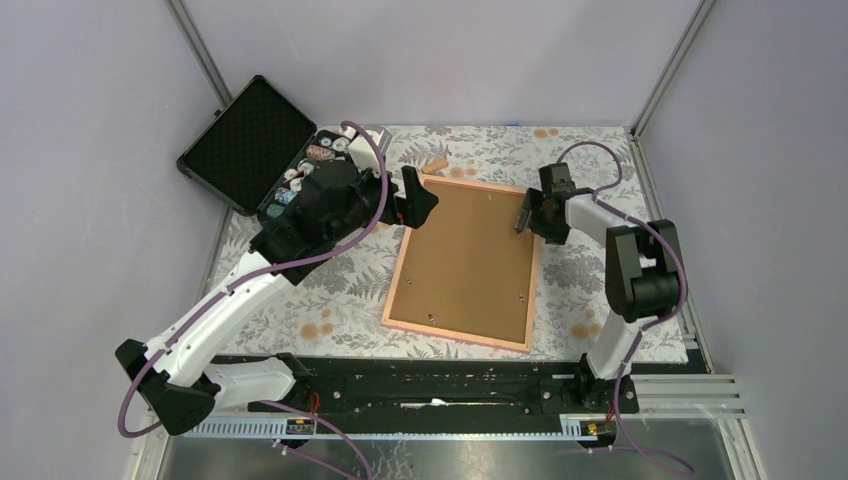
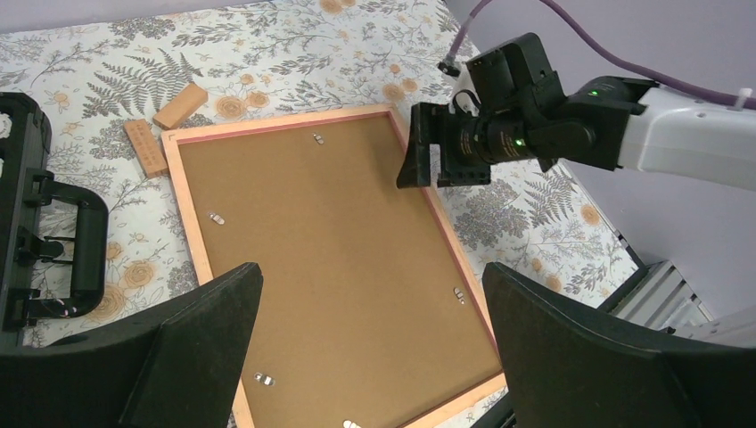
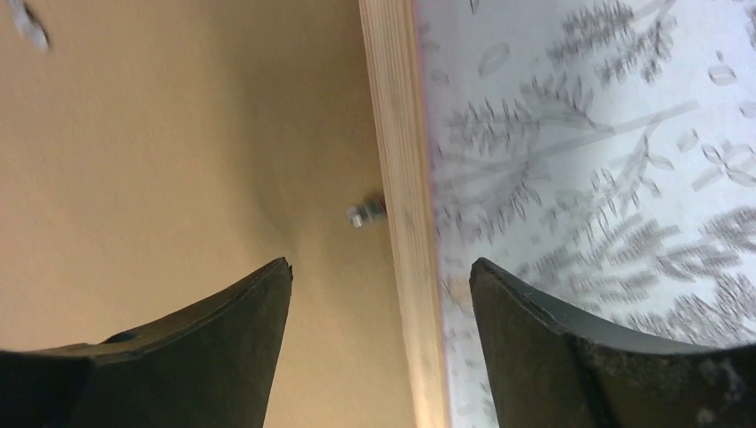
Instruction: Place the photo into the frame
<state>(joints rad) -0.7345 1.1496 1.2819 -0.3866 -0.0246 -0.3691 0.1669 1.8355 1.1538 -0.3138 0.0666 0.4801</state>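
At the far left an open black case (image 1: 245, 140) is lying on the desk (image 1: 330, 300); beside it the left fingers (image 2: 178, 357) are hanging spread wide and holding nothing, above the far-left corner of the frame (image 1: 455, 337); two small wooden blocks (image 2: 180, 105) are lying just outside that corner. The frame is lying flat and back upward in the middle of the desk, with a brown backing board (image 1: 465, 260) sitting inside its rails; the photo is not showing in any view, so it is probably lying under that board, though that cannot be confirmed. The right fingers (image 3: 571, 348) are likewise gaping wide and empty, hovering close over the right rail, with one small metal tab (image 3: 364, 214) lying between them at the rail's inner edge.

The step in hand is looking like securing the board with the tabs; doing it well is calling for lowering one fingertip just beside the tab, nudging it outward toward the rail, and pressing lightly so the frame is not sliding; the left fingers could be steadying the far corner.
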